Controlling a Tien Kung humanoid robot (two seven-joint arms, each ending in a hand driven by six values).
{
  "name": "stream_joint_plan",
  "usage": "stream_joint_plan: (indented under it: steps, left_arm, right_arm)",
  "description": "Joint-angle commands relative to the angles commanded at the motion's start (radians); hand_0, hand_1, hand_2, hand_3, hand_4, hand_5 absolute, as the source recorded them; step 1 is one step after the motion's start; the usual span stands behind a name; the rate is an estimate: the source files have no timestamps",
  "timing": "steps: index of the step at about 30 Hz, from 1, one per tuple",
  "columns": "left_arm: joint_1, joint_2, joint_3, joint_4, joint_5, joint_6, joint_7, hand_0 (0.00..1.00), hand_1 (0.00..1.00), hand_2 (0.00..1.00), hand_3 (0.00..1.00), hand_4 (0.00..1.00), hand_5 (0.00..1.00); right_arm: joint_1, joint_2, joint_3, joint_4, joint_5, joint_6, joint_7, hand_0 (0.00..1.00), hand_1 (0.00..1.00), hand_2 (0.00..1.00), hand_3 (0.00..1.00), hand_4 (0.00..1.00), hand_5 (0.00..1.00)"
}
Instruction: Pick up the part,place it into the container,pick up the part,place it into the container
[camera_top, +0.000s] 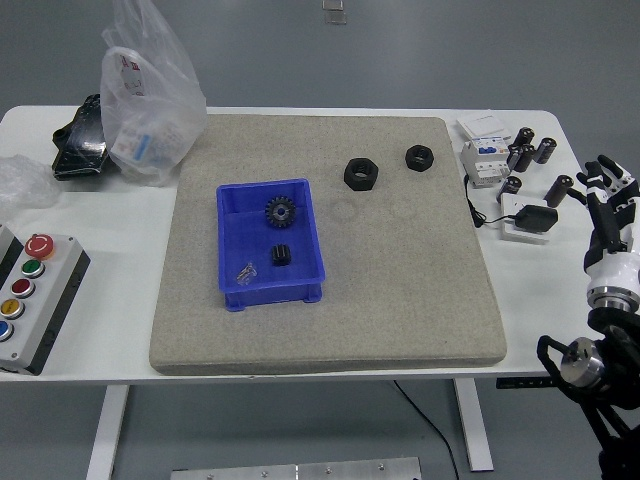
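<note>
**Two nuts on the mat, three things in the bin, one robot hand at the right edge**

A grey mat (330, 300) covers the middle of the white tabletop (540, 310). On its left half sits one blue container (228, 245), an open rectangular bin. Inside it lie one black gear (280, 211) toward the far end, one small black cylindrical part (281, 255) nearer the front, and a small clear or silvery bit (246, 270) beside the front left wall; what that bit is cannot be told.

Two black hex nuts rest on the mat's far right area, well apart from the container: the larger nut (361, 173) and, just beyond it to the right, the smaller nut (419, 157). They do not touch.

The right robot hand (607, 195) is at the picture's right edge, over the tabletop's right margin, its white-and-black fingers spread and holding nothing. The left arm does not show.

Off the mat to the right stand a white electrical unit (483, 160), about six small dark cylinders (521, 155) and a black adapter (530, 217) on a white block. To the left are one clear plastic bag (148, 100), one black object (80, 140) behind it, and one grey button box (30, 297) with five coloured buttons.
</note>
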Motion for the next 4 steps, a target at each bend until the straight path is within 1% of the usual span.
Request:
stream_joint_plan:
  steps: [4]
  left_arm:
    - [-0.002,-0.001,-0.001,0.0,-0.005,0.0,-0.001,0.713,0.66,0.582,0.65,0.59,0.068]
  right_arm:
    - [0.002,0.002,0.008,0.005,-0.002,-0.006,0.005,0.583,0.657,0.648,0.664,0.697,0.392]
